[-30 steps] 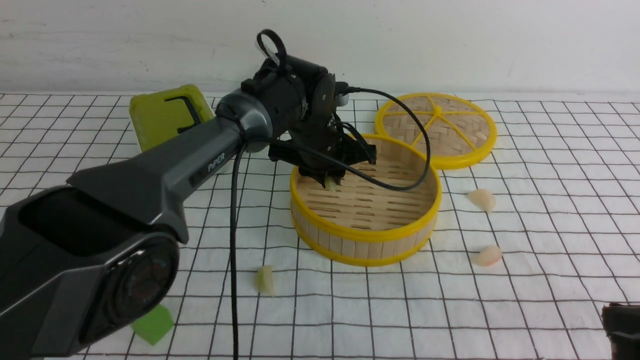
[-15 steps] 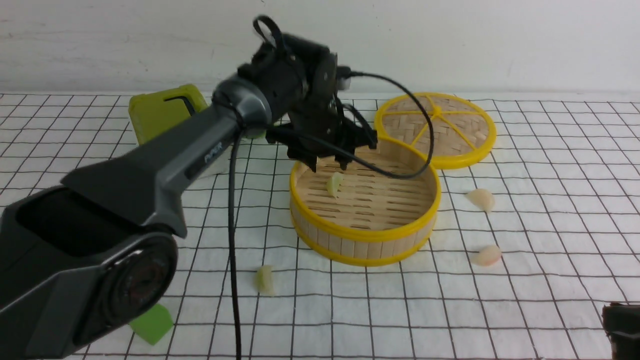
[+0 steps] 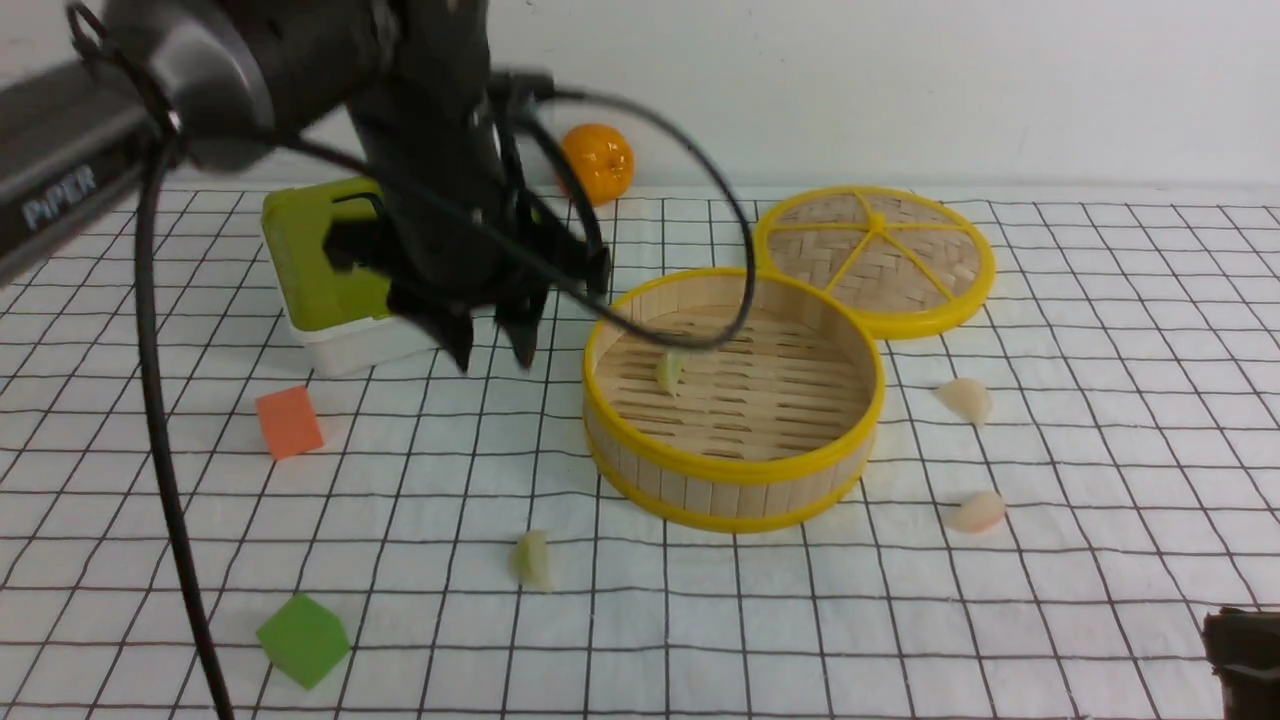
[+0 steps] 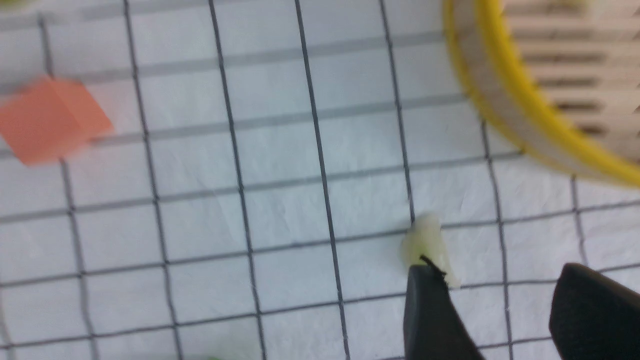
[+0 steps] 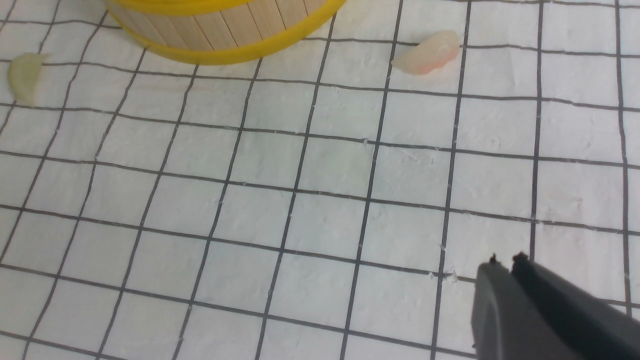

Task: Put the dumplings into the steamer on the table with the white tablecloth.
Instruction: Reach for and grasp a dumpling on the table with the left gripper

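The steamer [image 3: 730,490] stands mid-table on the white tablecloth [image 3: 1100,420]. One pale green dumpling [image 3: 668,372] lies on its slatted floor. A second green dumpling [image 3: 532,560] lies on the cloth in front of the steamer's left side. Two whitish-pink dumplings [image 3: 965,398] [image 3: 975,512] lie to the steamer's right. My left gripper [image 3: 492,355] hangs open and empty above the cloth, left of the steamer. In the left wrist view the gripper [image 4: 500,270] is above the cloth, one fingertip [image 4: 430,310] partly covering the green dumpling [image 4: 427,242]. My right gripper [image 5: 505,260] is shut and empty, low at the front right.
The woven steamer lid [image 3: 875,255] lies flat behind the steamer. A green and white box [image 3: 325,270] stands at the back left, an orange fruit [image 3: 597,160] by the wall. An orange cube [image 3: 288,422] and a green cube [image 3: 302,640] sit on the left.
The left gripper opened and let go of a green dumpling inside the steamer. It then rose and swung left out of the steamer. The right arm has not moved.
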Available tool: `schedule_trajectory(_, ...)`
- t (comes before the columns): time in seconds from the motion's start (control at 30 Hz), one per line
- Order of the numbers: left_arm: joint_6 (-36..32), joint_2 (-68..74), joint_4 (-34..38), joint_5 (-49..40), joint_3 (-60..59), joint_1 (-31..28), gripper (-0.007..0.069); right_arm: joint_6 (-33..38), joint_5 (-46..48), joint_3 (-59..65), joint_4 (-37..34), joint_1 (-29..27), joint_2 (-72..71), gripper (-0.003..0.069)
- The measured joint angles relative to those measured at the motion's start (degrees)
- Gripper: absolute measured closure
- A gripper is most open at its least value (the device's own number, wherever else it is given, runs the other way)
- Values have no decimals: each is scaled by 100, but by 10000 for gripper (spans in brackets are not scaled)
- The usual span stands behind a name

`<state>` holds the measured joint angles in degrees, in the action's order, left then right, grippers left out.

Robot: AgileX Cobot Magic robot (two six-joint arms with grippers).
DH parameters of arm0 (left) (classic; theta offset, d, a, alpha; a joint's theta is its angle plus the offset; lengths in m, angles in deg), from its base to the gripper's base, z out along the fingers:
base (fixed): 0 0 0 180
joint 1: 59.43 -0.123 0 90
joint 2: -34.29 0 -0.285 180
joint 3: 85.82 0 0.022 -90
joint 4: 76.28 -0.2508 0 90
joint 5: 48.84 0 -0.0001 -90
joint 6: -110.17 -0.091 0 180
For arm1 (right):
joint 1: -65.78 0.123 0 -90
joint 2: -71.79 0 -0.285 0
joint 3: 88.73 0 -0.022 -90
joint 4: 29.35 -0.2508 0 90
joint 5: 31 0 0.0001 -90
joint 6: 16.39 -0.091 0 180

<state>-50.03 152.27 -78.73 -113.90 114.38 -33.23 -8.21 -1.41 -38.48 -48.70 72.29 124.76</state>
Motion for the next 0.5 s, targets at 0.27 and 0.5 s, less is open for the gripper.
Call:
schedule_trajectory(0.27,238,37,161,1371,-1297,12,295,0,0,0,0,0,0,621)
schedule_trajectory(0.5,76,494,245,1582,-1325,12,295,0,-12,0,0,0,0,618)
